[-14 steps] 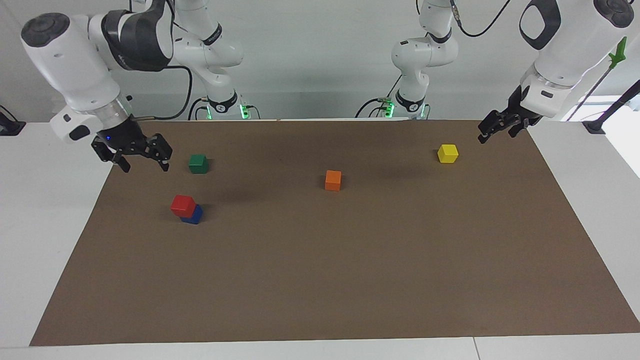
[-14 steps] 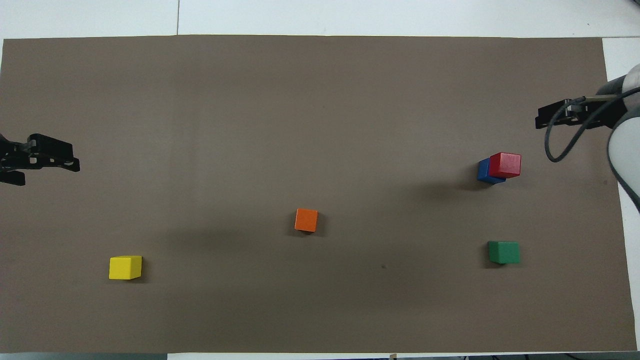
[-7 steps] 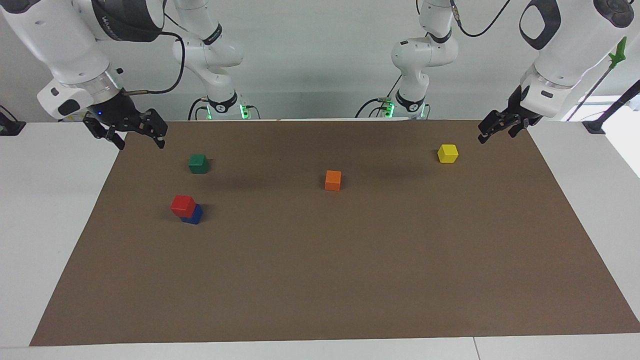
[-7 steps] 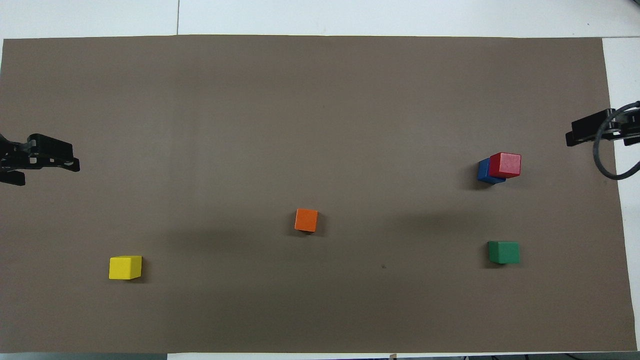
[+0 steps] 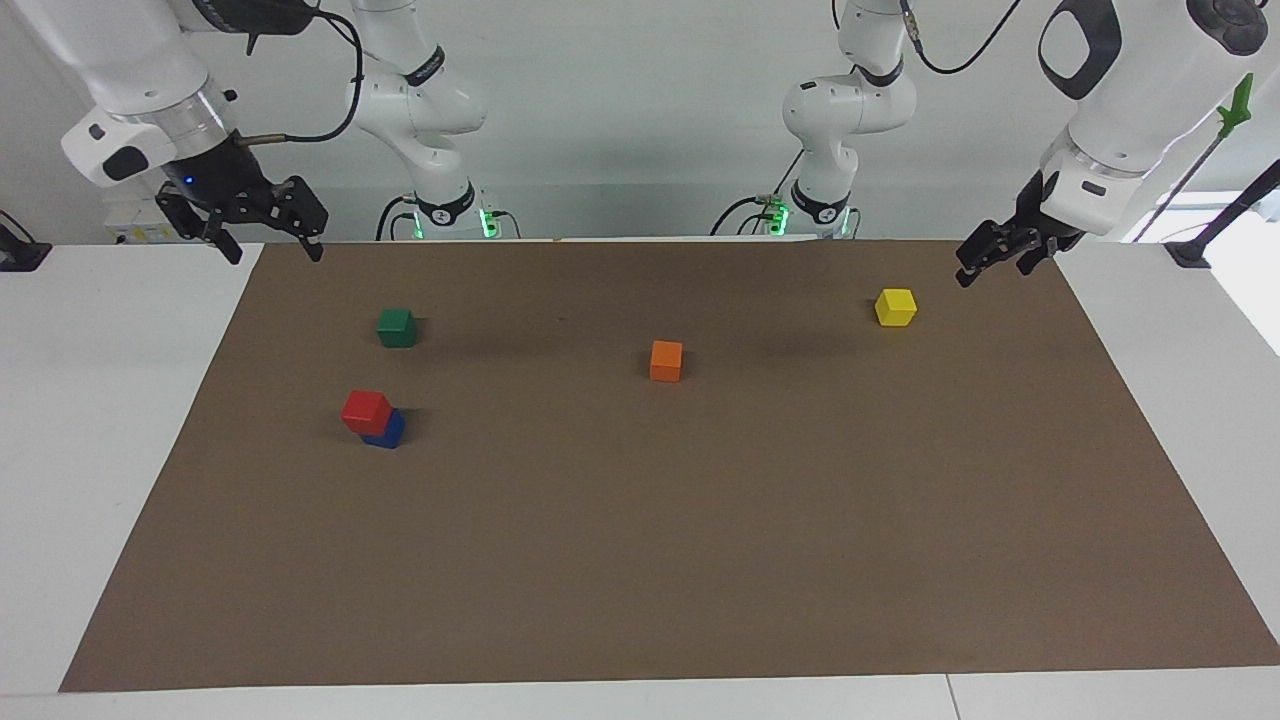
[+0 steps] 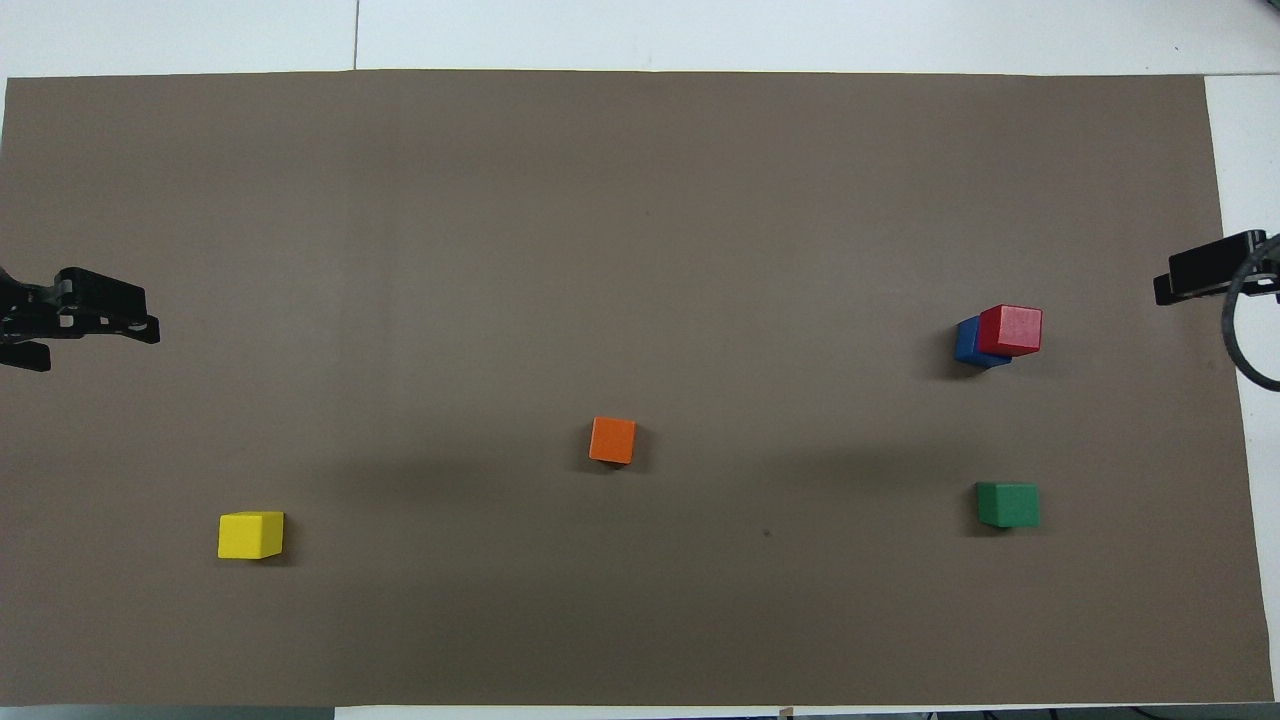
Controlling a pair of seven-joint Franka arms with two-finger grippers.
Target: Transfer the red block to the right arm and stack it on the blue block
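Observation:
The red block point(image 5: 366, 410) sits on the blue block point(image 5: 388, 432), shifted off-centre, on the brown mat toward the right arm's end of the table. The stack also shows in the overhead view, red block point(image 6: 1011, 330) on blue block point(image 6: 966, 342). My right gripper point(image 5: 272, 255) is open and empty, raised over the mat's edge at the right arm's end. One of its fingers point(image 6: 1205, 270) shows at the edge of the overhead view. My left gripper point(image 5: 990, 272) is open and empty at the left arm's end, raised high over the table, and waits there. It also shows in the overhead view point(image 6: 95, 340).
A green cube point(image 5: 397, 327) lies nearer to the robots than the stack. An orange cube point(image 5: 666, 360) sits mid-mat. A yellow cube point(image 5: 895, 306) lies toward the left arm's end. The brown mat point(image 5: 700, 550) covers most of the white table.
My right gripper has risen and pulled back from near the stack toward the mat's edge at the right arm's end. The blocks and my left arm have not moved.

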